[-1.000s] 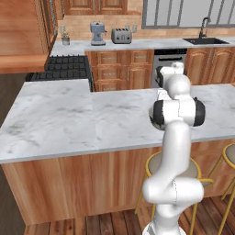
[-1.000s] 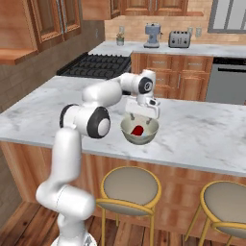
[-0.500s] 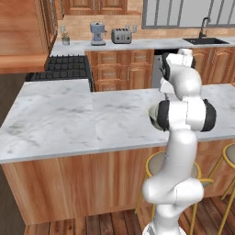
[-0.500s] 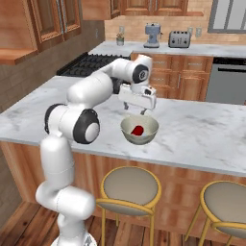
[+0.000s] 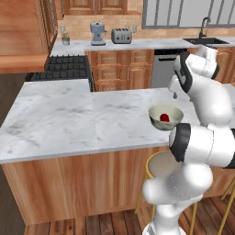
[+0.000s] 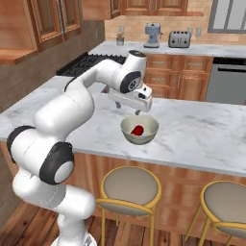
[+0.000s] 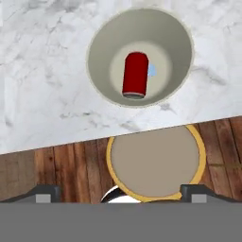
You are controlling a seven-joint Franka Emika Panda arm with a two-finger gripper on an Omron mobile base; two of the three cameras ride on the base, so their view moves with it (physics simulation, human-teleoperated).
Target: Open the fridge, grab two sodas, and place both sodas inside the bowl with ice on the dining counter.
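Now | gripper (image 6: 139,109) empty, fingers spread, hovering above bowl (image 7: 179,42) | 1 soda can (image 7: 135,74) lies sideways inside, directly below gripper, near table (image 7: 42,85) edge | likely dropped in earlier; 2nd can pending

The counter (image 5: 69,119) is white marble with grey veining, on a reddish-brown wood base. The bowl (image 7: 177,52) is grey-green with a paler rim, and the can (image 7: 135,74) lying in it is red with a silver end; a small pale blue piece (image 7: 151,70) shows just beside the can. The stool (image 7: 156,160) has a taupe seat ringed in yellow, with yellow legs. The floor (image 7: 56,170) is dark reddish-brown planks. The arm (image 6: 81,101) is white with black joints. The cabinets (image 6: 57,19) are warm reddish wood, the stove (image 5: 64,69) is black, the dishwasher (image 6: 226,79) grey, the toaster (image 5: 120,36) silver, and the coffee machine (image 5: 97,33) blue-grey.
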